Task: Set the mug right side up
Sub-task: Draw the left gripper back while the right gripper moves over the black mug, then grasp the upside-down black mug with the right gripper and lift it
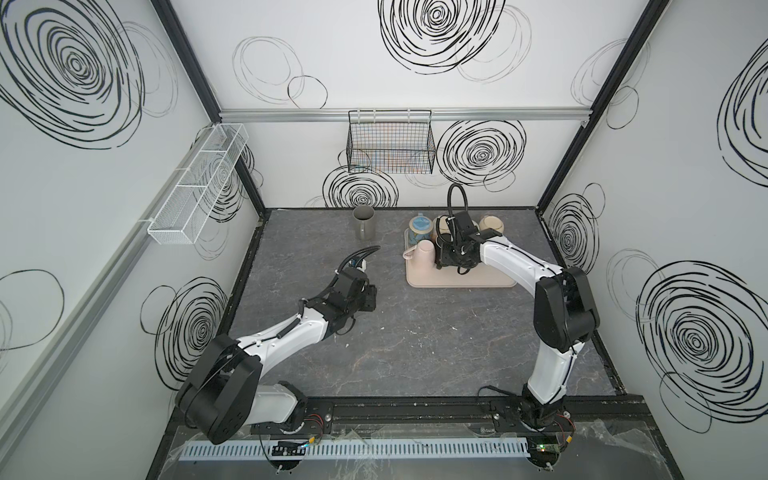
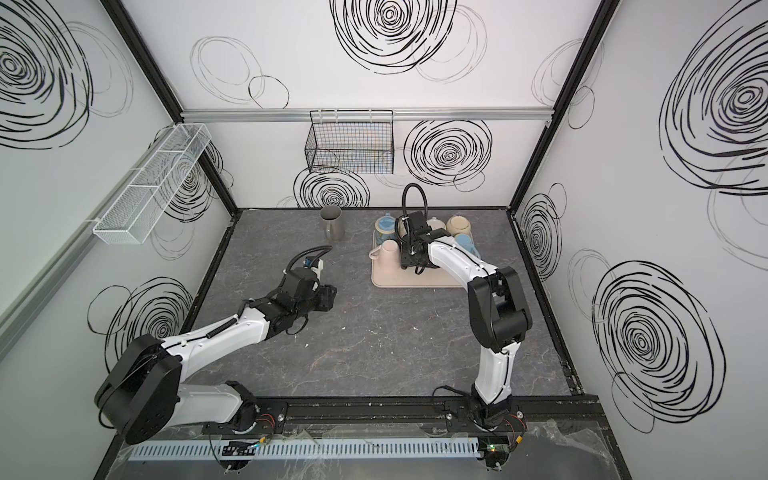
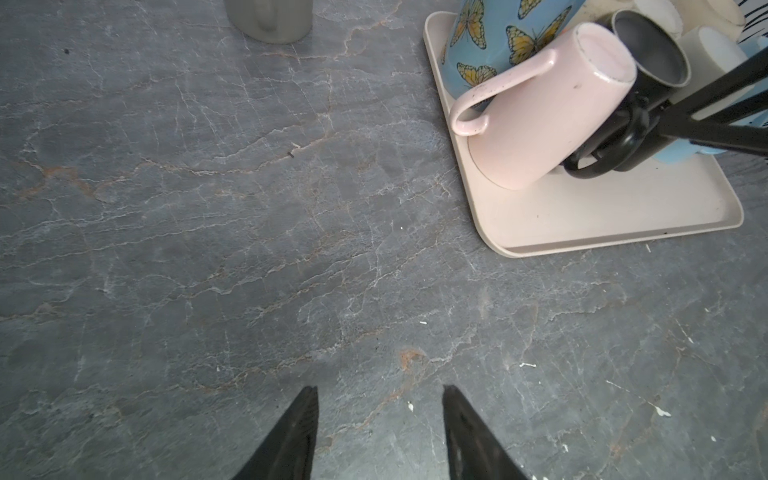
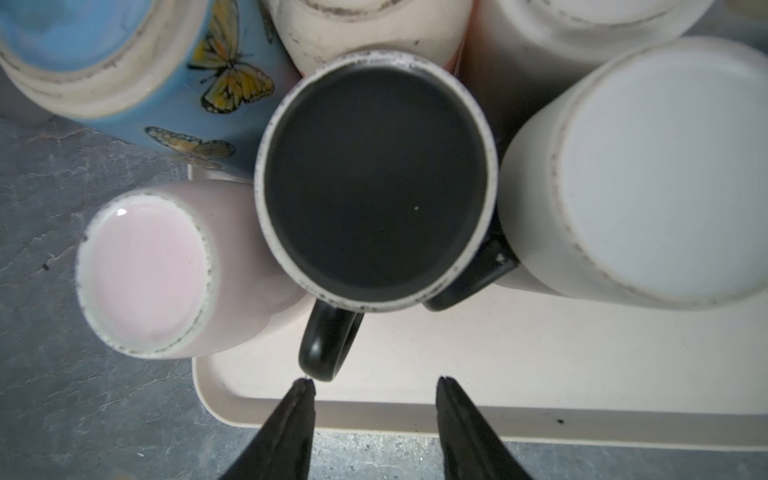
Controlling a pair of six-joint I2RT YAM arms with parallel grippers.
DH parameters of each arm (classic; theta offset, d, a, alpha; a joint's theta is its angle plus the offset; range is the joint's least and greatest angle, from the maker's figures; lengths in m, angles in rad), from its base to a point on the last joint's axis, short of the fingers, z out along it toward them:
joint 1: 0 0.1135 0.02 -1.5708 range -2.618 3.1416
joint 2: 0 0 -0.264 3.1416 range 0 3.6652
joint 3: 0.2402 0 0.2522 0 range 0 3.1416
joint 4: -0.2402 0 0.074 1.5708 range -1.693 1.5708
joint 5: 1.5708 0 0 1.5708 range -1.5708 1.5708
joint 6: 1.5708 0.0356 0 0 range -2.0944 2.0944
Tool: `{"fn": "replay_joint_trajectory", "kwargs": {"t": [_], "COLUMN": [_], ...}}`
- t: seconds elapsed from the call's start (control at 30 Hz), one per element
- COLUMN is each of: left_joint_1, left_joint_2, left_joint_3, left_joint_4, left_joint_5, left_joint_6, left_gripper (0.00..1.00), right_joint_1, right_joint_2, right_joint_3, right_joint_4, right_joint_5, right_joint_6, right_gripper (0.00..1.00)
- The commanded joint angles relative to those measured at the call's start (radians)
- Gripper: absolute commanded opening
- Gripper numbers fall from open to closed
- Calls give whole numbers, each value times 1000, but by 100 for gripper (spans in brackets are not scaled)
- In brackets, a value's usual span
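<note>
Plainly parted, clamping nothing: tapered matte-black tips of the right gripper (image 4: 374,380), poised just short of a looped handle (image 4: 328,340). Beyond it, the black mug (image 4: 376,183), upside down on a smooth cream tray (image 1: 457,281) toward 1 o'clock on the veined grey stone table (image 3: 208,208). Round, flat dark base up, ringed by a scuffed pale foot. Pink mug (image 1: 424,249) just beside, at 9 o'clock. Right arm (image 1: 511,259) bent, wrist pitched down. Left gripper (image 3: 380,388) likewise spread, empty, over bare stone.

No readable text, labels, brands or numbers in any view. Butterfly mug (image 4: 137,75) has prints only, no lettering; walls (image 1: 357,75) carry just black scribble swirls.
</note>
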Motion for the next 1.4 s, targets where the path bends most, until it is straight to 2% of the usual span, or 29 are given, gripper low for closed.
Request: {"fn": "replay_joint_trajectory", "kwargs": {"t": [0.0,0.2,0.33,0.47,0.7,1.03,1.2,1.37], "left_joint_1": [-14,-27,-31,-31,-30,-15,-9,-6], "left_joint_2": [-19,-9,9,22,19,7,11,16], "left_joint_3": [-7,5,26,41,29,12,10,9], "left_joint_4": [57,59,61,57,43,40,43,49], "left_joint_5": [-26,-29,-24,-21,-30,-29,-23,-19], "left_joint_6": [-18,-18,-16,-10,-7,1,5,6], "left_gripper": [52,52,52,52,52,53,53,53], "right_joint_1": [-20,-86,-81,-52,0,1,-5,-3], "right_joint_2": [-32,-153,-178,-126,44,138,158,147], "right_joint_3": [33,-12,-43,-17,142,167,160,151], "right_joint_4": [-72,-50,23,46,-70,-64,-61,-63], "right_joint_5": [58,26,-35,-66,-48,3,3,-5], "right_joint_6": [-26,-34,-53,-44,-3,8,4,-7], "right_gripper": [50,50,50,50,51,51,40,23]}}
